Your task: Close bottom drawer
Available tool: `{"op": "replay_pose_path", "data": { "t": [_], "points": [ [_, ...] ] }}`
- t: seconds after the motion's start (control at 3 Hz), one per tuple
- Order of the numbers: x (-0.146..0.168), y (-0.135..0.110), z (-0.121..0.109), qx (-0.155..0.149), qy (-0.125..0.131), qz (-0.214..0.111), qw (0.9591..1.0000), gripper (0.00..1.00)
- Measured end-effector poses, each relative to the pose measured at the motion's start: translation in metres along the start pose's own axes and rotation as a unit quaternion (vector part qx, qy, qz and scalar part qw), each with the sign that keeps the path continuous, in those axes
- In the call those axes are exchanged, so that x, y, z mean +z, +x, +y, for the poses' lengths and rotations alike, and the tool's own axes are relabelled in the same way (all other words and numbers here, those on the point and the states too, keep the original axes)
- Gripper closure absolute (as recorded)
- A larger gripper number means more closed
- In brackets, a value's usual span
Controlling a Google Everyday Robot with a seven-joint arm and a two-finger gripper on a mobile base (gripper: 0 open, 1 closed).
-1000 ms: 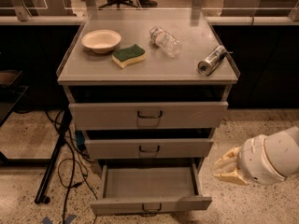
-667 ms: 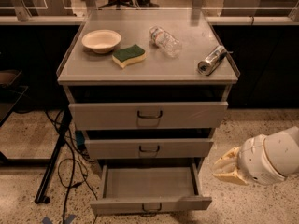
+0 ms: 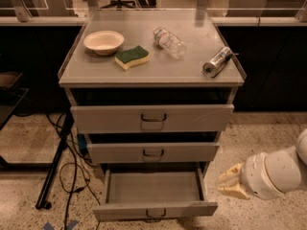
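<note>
Bottom drawer (image 3: 153,189) stands pulled out at lower centre, and the hand (image 3: 227,182) is at lower right, near its right front corner but not touching.
The hand sits level with the drawer, probably staged to push the front shut. I cannot tell whether it is open or closed, and its arm is cut off at the right edge. Further up, a bowl (image 3: 103,41), a sponge (image 3: 131,56) and a bottle (image 3: 169,42) rest on the bench (image 3: 192,73).

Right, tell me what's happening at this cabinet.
A robot arm is set to close the grey metal cabinet's slim grey bottom drawer. That drawer stands pulled well out, while the middle drawer and the top drawer sit further in. The arm's cream-coloured gripper hovers low beside the open drawer, at the right of the picture. It is not on the front panel, so the push has not yet begun.
</note>
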State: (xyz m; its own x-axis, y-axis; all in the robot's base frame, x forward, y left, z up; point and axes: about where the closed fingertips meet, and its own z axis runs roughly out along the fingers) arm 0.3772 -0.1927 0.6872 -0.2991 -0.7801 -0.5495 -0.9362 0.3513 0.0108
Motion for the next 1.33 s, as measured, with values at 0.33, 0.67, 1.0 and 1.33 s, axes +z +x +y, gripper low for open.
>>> {"op": "replay_pose_path", "data": {
  "t": [0.33,0.67,1.0,1.33],
  "points": [
    [0.030,0.022,-0.004,0.013,0.003,-0.003,0.9999,1.00],
    [0.081,0.052,-0.016,0.025,0.013,-0.013,0.9995,1.00],
    [0.127,0.070,-0.004,0.041,0.020,-0.017,0.9988,1.00],
    [0.127,0.070,-0.004,0.041,0.020,-0.017,0.9988,1.00]
  ]
}}
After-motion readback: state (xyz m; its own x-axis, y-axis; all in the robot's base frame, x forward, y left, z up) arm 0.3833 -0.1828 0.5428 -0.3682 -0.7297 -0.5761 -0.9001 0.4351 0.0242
